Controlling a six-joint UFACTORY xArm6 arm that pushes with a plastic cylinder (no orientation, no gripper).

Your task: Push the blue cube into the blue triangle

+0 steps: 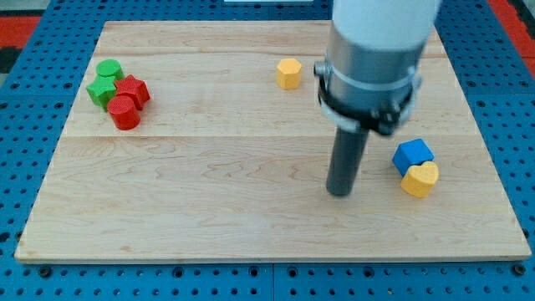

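The blue cube [413,155] sits on the wooden board [209,192] at the view's right, touching a yellow heart-shaped block [420,179] just below it. My tip [339,192] rests on the board to the left of the blue cube, a short gap away, about level with the yellow heart. No blue triangle shows in the view; the arm's wide grey body [376,58] hides part of the board's upper right.
A yellow hexagonal block [288,73] lies near the top centre. At the upper left sits a tight cluster: a green cylinder [109,69], a green block [102,90], a red star-like block [132,89] and a red cylinder [124,113]. Blue pegboard surrounds the board.
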